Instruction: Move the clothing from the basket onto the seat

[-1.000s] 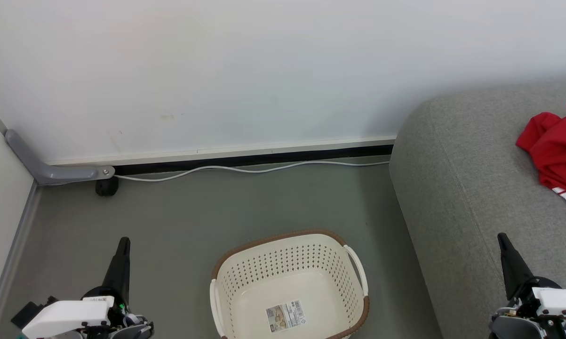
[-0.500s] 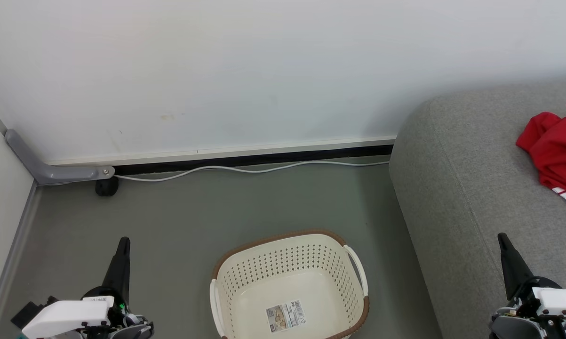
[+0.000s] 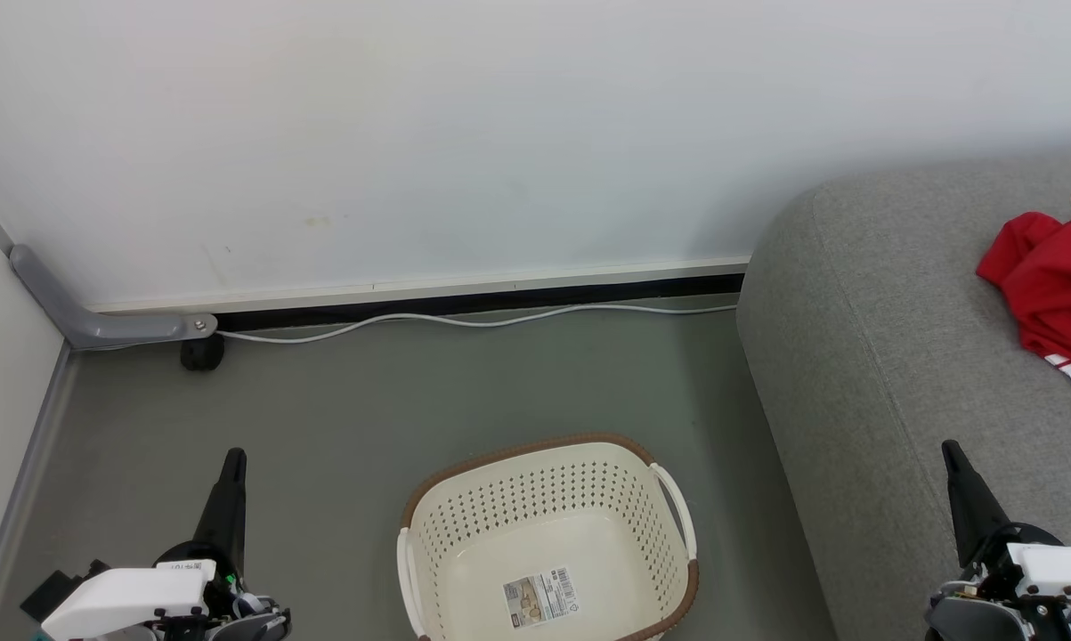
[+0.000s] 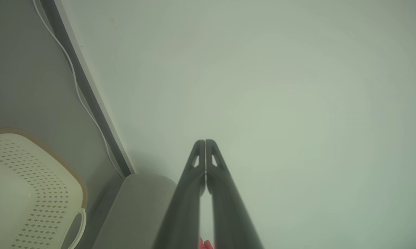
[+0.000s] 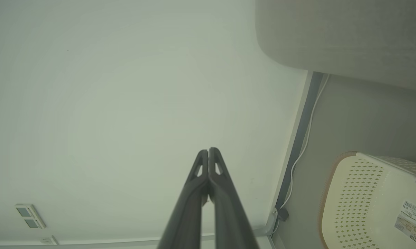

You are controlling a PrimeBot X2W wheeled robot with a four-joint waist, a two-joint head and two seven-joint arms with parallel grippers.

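A: Basket point(image 3: 535, 490): what is it carrying?
B: Nothing soft. It is sitting on the floor point(image 3: 410, 392) between the two hands, just beside the seat's rounded left end. Its bottom is showing bare, with only the paper label point(image 3: 541, 596) lying in it.
A: So where is the clothing point(image 3: 1051, 285) lying?
B: On the seat point(image 3: 873, 356), well in from that left end, reaching from near the back edge toward the middle and running off the right border of the head view. Red heap, bunched. Its long axis is running roughly back to front, and white trim is poking out at the end nearer the robot.
A: Hands?
B: Left hand point(image 3: 231, 467) is hanging over the floor to the left of the basket, fingers pressed together, gripping nothing. Right hand point(image 3: 952, 450) is showing over the seat's front part, likewise closed and empty. Both wrist views are showing the finger pairs meeting at the tips.
A: Which is sitting nearer the heap?
B: The right, clearly. The clothing is lying ahead of it and a little to its right. The left hand is well apart, with the basket and the seat's end between.
A: What is the next move turning on?
B: I am judging the transfer finished: basket bare, garments resting on the upholstery. If tidying is wanted, the right arm is the one placed to reach forward.
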